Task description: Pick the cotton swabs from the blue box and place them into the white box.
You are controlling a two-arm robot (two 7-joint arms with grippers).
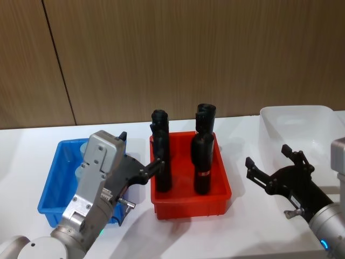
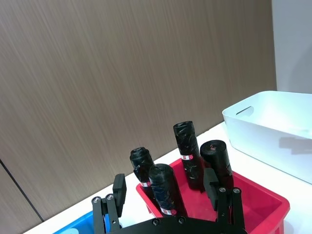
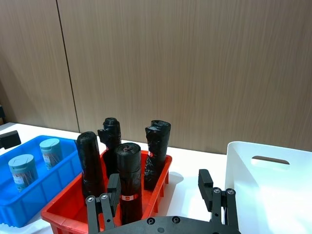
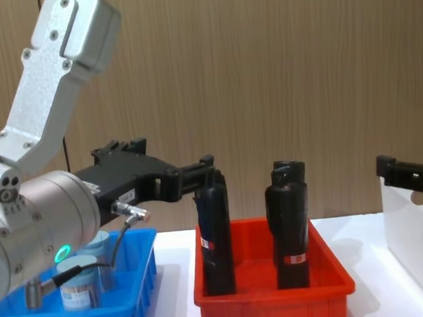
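Jars of cotton swabs (image 3: 23, 170) stand in blue box (image 1: 51, 178), below and behind the fingers of left gripper (image 1: 140, 151), spread and empty, likely poised to drop onto one. Idle right gripper (image 1: 267, 156), fingers apart, hangs short of white box (image 1: 269, 116).

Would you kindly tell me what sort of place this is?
Probably a robot test bench: a white table against a wood-panelled wall, with a blue box, red bin and white box lined up.
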